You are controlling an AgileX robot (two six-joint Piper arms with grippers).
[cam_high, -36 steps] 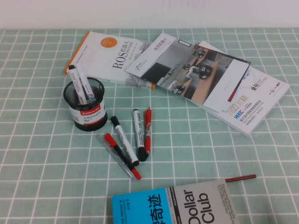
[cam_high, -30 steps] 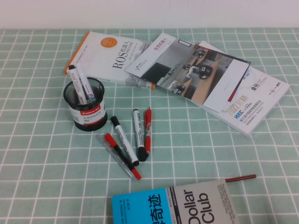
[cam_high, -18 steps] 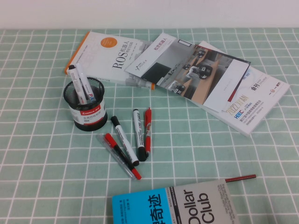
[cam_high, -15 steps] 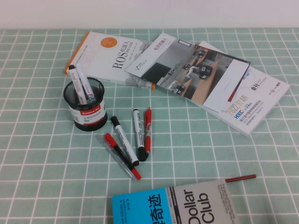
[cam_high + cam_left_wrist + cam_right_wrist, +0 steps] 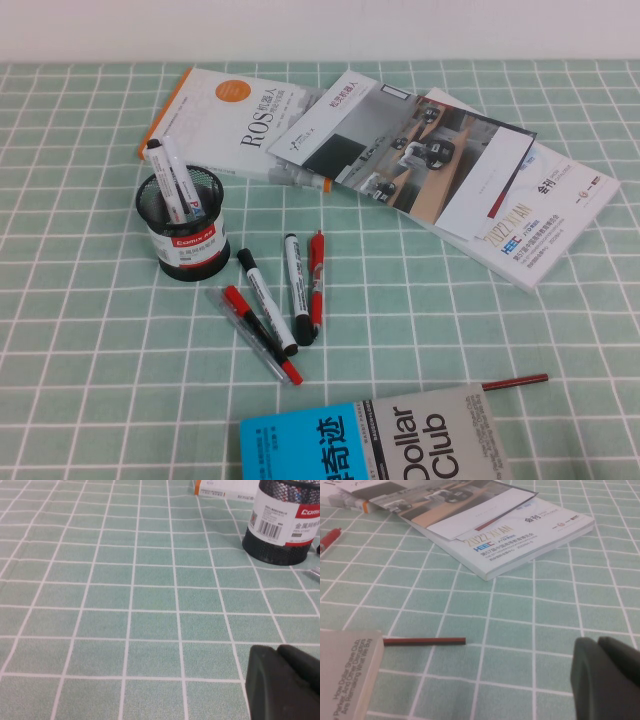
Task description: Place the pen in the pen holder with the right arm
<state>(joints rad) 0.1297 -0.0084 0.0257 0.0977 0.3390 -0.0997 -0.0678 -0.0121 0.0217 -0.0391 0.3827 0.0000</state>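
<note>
The all-red pen [image 5: 316, 276] lies on the green checked cloth, right of two markers and right of the pen holder [image 5: 183, 226]. The holder is a black mesh cup with a red-and-white label, and two markers [image 5: 170, 181] stand in it. Neither arm shows in the high view. The left wrist view shows my left gripper [image 5: 279, 650] shut and empty, low over the cloth, with the holder [image 5: 282, 525] some way ahead of it. The right wrist view shows my right gripper [image 5: 599, 642] shut and empty, with one end of the red pen [image 5: 329, 539] far ahead of it.
Two black-capped markers [image 5: 267, 301] and a clear pen with a red cap [image 5: 254, 335] lie beside the pen. A thin red stick [image 5: 515, 381] pokes from under the Dollar Club book [image 5: 400, 440] in front. A white book [image 5: 235, 120] and magazines [image 5: 440, 165] lie at the back.
</note>
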